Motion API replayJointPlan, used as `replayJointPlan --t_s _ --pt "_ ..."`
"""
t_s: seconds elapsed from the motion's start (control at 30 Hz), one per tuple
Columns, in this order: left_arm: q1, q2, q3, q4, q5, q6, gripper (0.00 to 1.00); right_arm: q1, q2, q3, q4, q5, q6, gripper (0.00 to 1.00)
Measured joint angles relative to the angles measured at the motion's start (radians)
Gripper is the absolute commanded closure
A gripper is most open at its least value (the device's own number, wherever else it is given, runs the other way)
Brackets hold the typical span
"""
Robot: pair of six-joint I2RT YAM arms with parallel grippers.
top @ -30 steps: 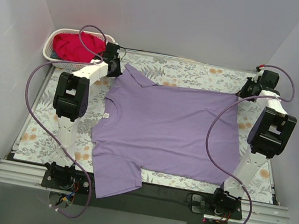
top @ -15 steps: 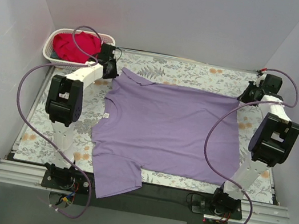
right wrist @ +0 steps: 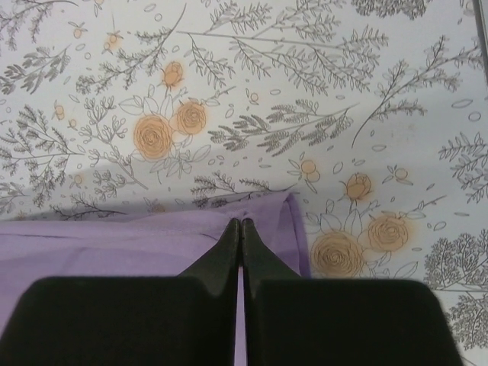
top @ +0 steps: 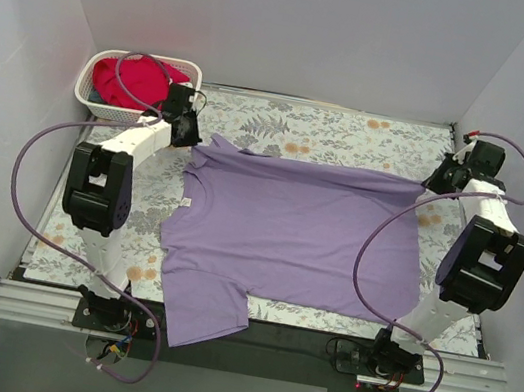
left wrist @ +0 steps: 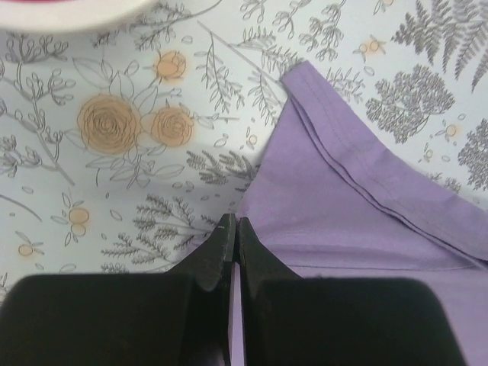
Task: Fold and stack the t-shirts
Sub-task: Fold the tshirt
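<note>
Both claws have slid back a little from the far side and out toward the sides since a second ago. The left claw (top: 184, 129) is now at about 10 o'clock on the table. The right claw (top: 444, 181) is at about 2 o'clock. They pull the far edge of the purple t-shirt (top: 297, 228) along with them. That edge now runs in a straight, tight line from one claw to the other, and the far sleeve pokes out less than it did.

This looks like the shirt is being lifted by its far edge to fold it over toward the near side. No fold is made yet, so the job is only starting.

The left claw is squeezed fully shut. In its own camera its two black tips (left wrist: 231, 225) pinch the purple cloth just beside the sleeve hem. The right claw is squeezed shut too, and its tips (right wrist: 241, 223) pinch the far right corner of the shirt.

The purple t-shirt lies open in the middle of the flowery table cover (top: 335, 128). Its near sleeve hangs over the table edge at about 7 o'clock.

The white basket (top: 95, 106) sits in the corner at about 10 o'clock, just beyond the left claw. The red t-shirt (top: 125, 81) is inside it, all bunched up and not folded. A purple cable from the left arm loops over the basket.
</note>
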Motion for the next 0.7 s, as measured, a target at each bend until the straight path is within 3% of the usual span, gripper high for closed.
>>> replayJointPlan --t_s 0.4,0.7 --pt "0.0 -0.123 -0.142 -0.018 0.013 -0.036 1.0 -0.019 -0.084 -0.118 -0.048 0.061 0.045 0.99" --pt "0.001 -0.129 -0.262 -0.016 0.04 -0.072 1.0 -0.025 -0.097 -0.187 -0.051 0.1 0.069 0.99"
